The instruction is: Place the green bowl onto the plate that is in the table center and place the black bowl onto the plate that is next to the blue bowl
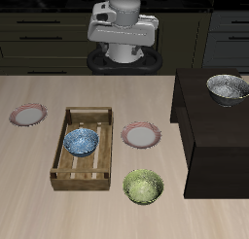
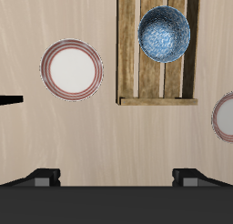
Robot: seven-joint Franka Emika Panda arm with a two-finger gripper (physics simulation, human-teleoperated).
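The green bowl (image 1: pixel 143 187) sits on the table (image 1: pixel 39 209) near its front edge, just in front of the centre plate (image 1: pixel 141 136) (image 2: pixel 72 69). The black bowl (image 1: pixel 227 87) rests on top of a black cabinet (image 1: pixel 209 126). Inside a wooden crate (image 1: pixel 86 175) (image 2: pixel 157 82) lies the blue bowl (image 1: pixel 81 141) (image 2: pixel 164 33). A second plate (image 1: pixel 28 115) (image 2: pixel 226 117) lies beyond the crate, on the side away from the centre plate. My gripper (image 2: pixel 116 177) hangs high over the table's back part, open and holding nothing, far from both bowls.
The black cabinet stands as a tall block on the table beside the centre plate and the green bowl. The crate's slatted walls rise around the blue bowl. Dark kitchen drawers run behind the robot.
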